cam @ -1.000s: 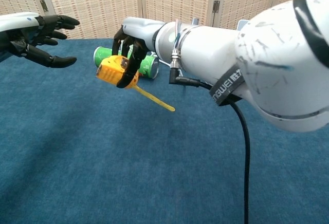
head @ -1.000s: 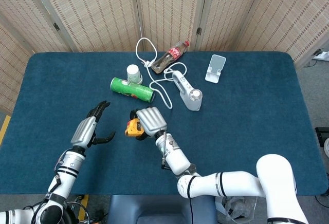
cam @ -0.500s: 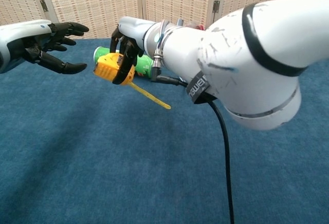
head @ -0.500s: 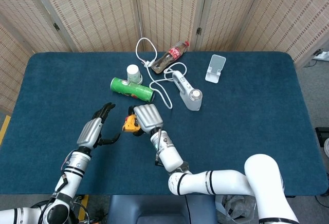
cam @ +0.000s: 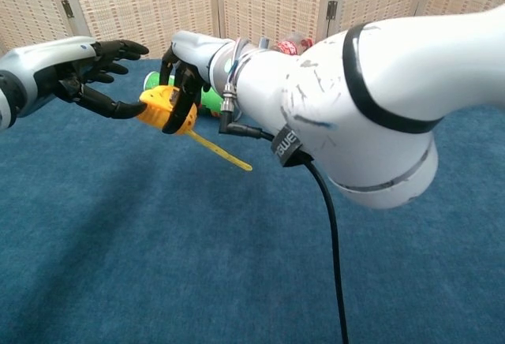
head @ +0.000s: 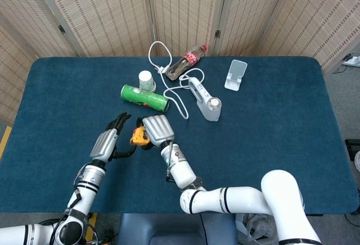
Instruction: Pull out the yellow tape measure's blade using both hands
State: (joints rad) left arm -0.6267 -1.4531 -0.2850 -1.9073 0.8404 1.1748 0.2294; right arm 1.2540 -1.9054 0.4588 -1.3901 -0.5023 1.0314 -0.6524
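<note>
The right hand point(head: 157, 128) reaches across the body from a bent white forearm and wrist, its dark fingers point(cam: 183, 95) curled down around the yellow tape measure point(cam: 163, 108), which it holds above the table. The left hand point(cam: 95, 72) extends forward from its silver wrist, palm turned toward the right hand, fingers spread apart and lower digit point(cam: 120, 108) stretched out to the tape measure's case

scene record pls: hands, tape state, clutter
right hand: grips tape measure, held above table
left hand: open, thumb tip at the case's left end, contact unclear
blade: yellow strip hangs out of the case, free end unheld
clutter: green can, bottle, white cable, phone stand
</note>
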